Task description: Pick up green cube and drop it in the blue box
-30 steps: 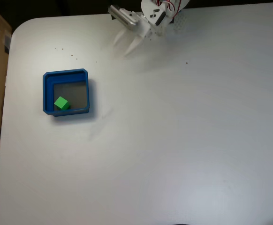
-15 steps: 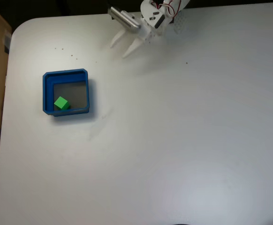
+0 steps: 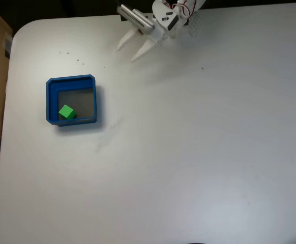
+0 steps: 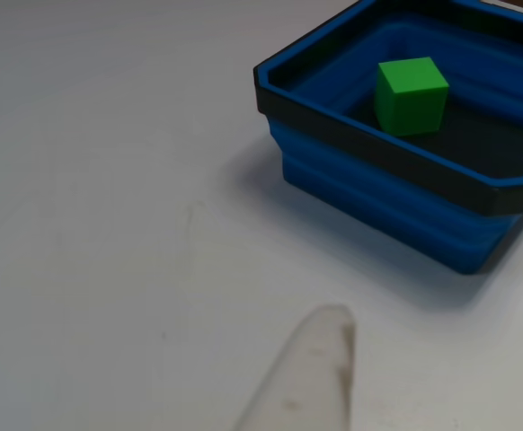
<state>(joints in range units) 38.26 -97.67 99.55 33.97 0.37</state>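
One blurred fingertip (image 4: 302, 377) of mine is cut off below. My gripper (image 3: 128, 51), spread and empty, has lifted slightly; green cube (image 3: 66, 112) lies inside blue box (image 3: 70, 81).

On the white worktop (image 3: 188, 152), the blue box (image 3: 50, 96) sits toward nine o'clock. The green cube (image 3: 66, 112) lies inside it, tucked into the box's seven o'clock corner. The white hand (image 3: 125, 54) hangs near twelve o'clock, its two fingers spread apart with nothing between them, well apart from the box.
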